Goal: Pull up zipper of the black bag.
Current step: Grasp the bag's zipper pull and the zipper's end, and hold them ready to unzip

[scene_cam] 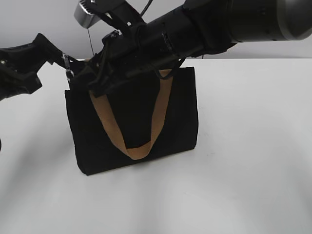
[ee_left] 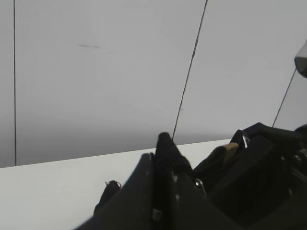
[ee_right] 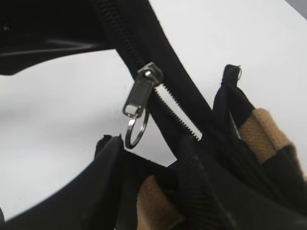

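Note:
The black bag (scene_cam: 136, 126) stands upright on the white table, its tan handle (scene_cam: 136, 148) hanging down the front. My left gripper (scene_cam: 59, 61) is shut on the bag's upper left end; the black fabric tip (ee_left: 165, 143) sticks up between its jaws (ee_left: 164, 167). The zipper's silvery pull tab (scene_cam: 68, 70) hangs next to it. In the right wrist view the pull tab (ee_right: 139, 93) with its ring sits just beyond my right gripper (ee_right: 149, 146). That gripper is open and straddles the bag's top edge and a tan strap (ee_right: 153, 201). Zipper teeth gape open on the near side of the slider.
The white table (scene_cam: 243, 170) spreads around the bag, with a plain pale wall behind. My right arm (scene_cam: 204, 29) reaches across from the upper right over the bag's top, hiding most of the zip line in the exterior view.

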